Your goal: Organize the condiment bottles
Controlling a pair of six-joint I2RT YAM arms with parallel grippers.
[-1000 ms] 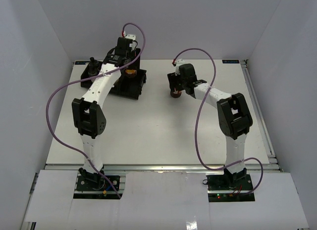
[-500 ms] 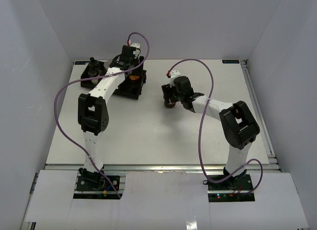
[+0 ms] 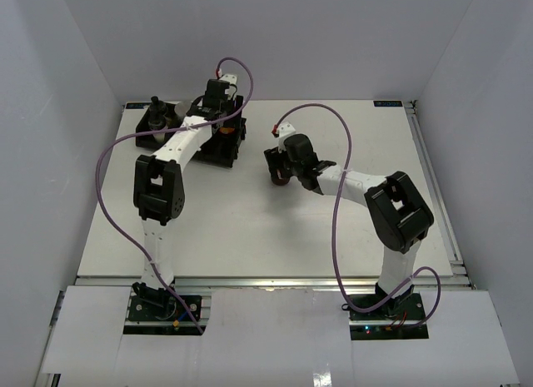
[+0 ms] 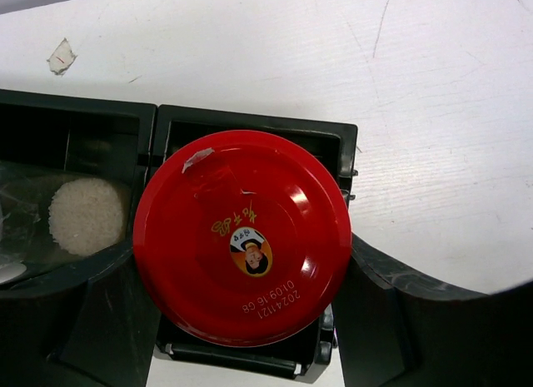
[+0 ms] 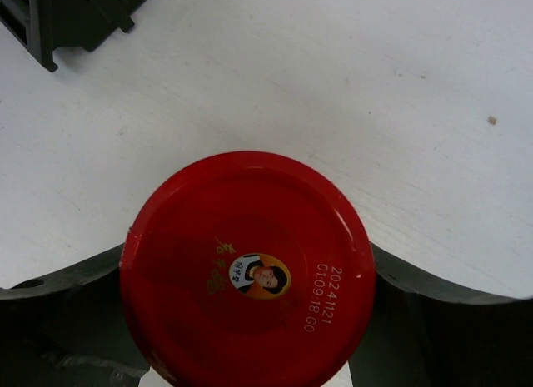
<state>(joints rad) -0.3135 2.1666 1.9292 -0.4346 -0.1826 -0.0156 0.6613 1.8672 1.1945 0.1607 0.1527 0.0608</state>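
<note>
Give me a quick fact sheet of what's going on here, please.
Left tool: closed on a red-lidded jar, over a compartment of the black tray; cannot tell if it is set down
Right tool: closed on the other red-lidded jar, above the white table, apart from the tray
Black-topped shaker: far left, in the tray
Next compartment: white grains in something clear

A black compartmented tray [image 3: 231, 146] sits toward the white table's [image 3: 250, 225] far-left corner.
</note>
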